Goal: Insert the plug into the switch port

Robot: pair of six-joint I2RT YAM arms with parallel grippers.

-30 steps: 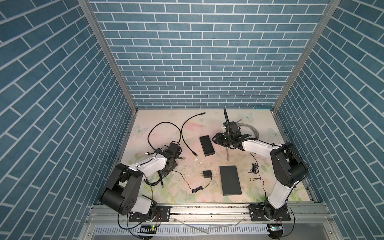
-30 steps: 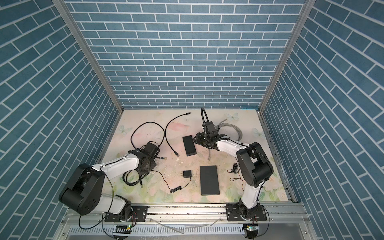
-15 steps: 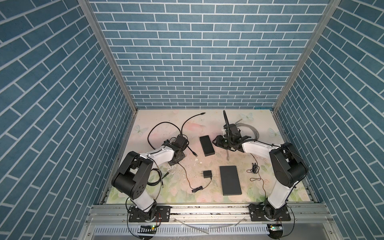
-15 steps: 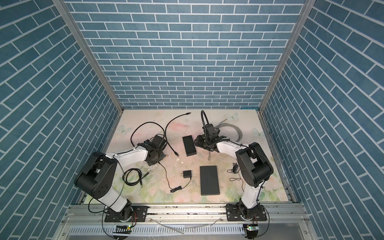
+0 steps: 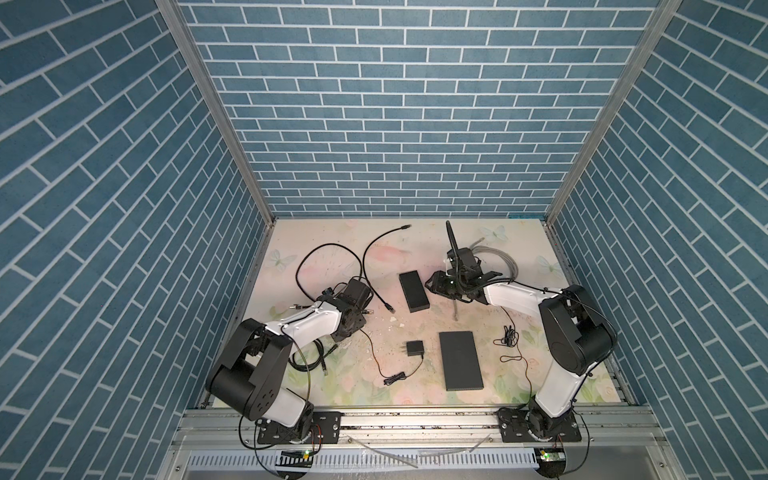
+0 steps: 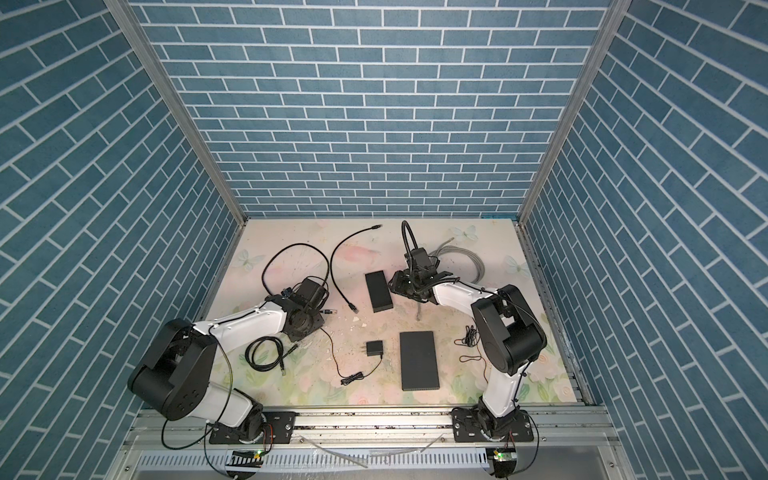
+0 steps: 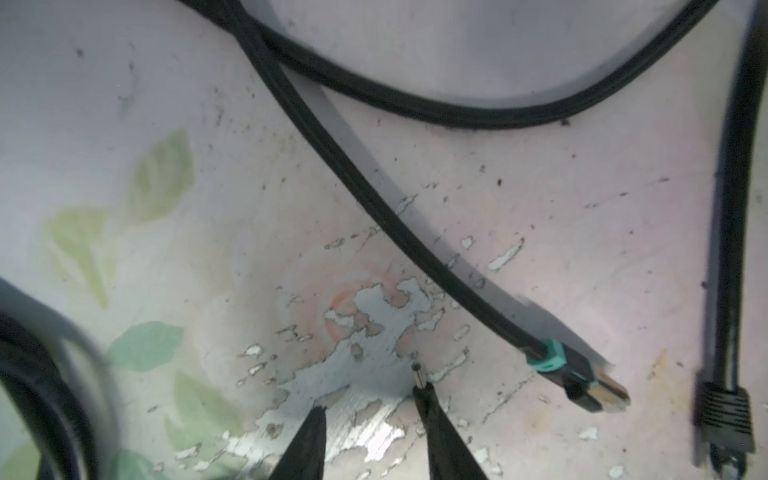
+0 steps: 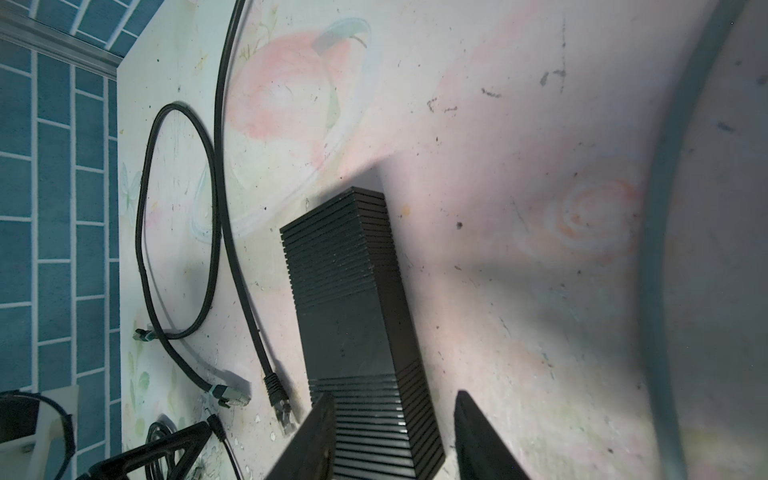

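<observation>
The plug is a small barrel tip on a thin black lead. It lies on the mat against one fingertip of my left gripper, whose jaws stand apart with nothing between them. In the right wrist view the plug also shows beside that fingertip. The switch is a small ribbed black box mid-table. My right gripper is open, both fingers above the table just to the right of the switch. Its port is hidden.
A teal-collared network plug and a black network plug lie just past the left fingertips. The power adapter and a larger flat black box sit nearer the front. A grey cable loops behind the right arm.
My left wrist has shifted slightly toward the switch, drawing the thin lead along, and its jaws have widened. The right arm has stayed put.
</observation>
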